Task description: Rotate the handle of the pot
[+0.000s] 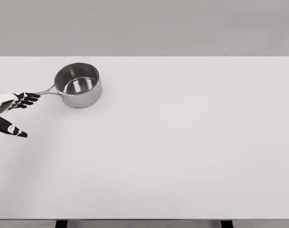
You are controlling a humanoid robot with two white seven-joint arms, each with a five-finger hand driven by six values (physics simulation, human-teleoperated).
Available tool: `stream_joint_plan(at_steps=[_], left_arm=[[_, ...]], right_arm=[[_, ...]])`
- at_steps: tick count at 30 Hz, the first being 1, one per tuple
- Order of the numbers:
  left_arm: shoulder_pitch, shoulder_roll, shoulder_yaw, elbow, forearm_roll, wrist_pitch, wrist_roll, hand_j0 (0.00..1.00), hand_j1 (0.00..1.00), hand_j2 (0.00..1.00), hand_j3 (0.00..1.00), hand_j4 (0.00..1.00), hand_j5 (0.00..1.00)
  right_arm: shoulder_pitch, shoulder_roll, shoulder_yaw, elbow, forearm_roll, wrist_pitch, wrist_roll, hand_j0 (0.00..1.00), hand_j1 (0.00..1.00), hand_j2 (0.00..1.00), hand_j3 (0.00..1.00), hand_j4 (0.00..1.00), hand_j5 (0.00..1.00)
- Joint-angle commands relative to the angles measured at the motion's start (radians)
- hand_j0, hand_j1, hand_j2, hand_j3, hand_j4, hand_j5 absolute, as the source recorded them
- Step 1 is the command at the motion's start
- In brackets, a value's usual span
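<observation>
A small steel pot (78, 85) stands upright on the white table (182, 142) at the back left. Its thin handle (46, 91) points left and slightly toward me. My left hand (18, 113) comes in at the left edge. Its dark fingers (26, 98) are stretched toward the handle's tip and look to touch it from the near side. The thumb (11, 128) points right, well apart from the fingers, and nothing is grasped. The right arm does not show.
The table's left edge lies just beside the left hand. Two dark table legs (61, 223) show below the front edge.
</observation>
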Motion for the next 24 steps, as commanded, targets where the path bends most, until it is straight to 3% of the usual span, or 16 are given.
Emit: stream_joint_plan(at_steps=[1, 11, 24], left_arm=[[0.0, -0.006, 0.0, 0.013, -0.006, -0.001, 0.0, 1.0, 1.0, 1.0, 1.0, 1.0, 1.0], [-0.043, -0.038, 0.0, 0.053, -0.072, -0.002, 0.0, 1.0, 1.0, 1.0, 1.0, 1.0, 1.0], [-0.067, -0.044, -0.002, 0.072, -0.077, -0.004, 0.0, 1.0, 1.0, 1.0, 1.0, 1.0, 1.0]], right_arm=[[0.0, 0.0, 0.0, 0.0, 0.0, 0.0, 0.0, 1.0, 1.0, 1.0, 1.0, 1.0, 1.0], [0.0, 0.0, 0.0, 0.001, 0.0, 0.0, 0.0, 1.0, 1.0, 1.0, 1.0, 1.0, 1.0], [0.0, 0.0, 0.0, 0.001, 0.0, 0.0, 0.0, 1.0, 1.0, 1.0, 1.0, 1.0, 1.0]])
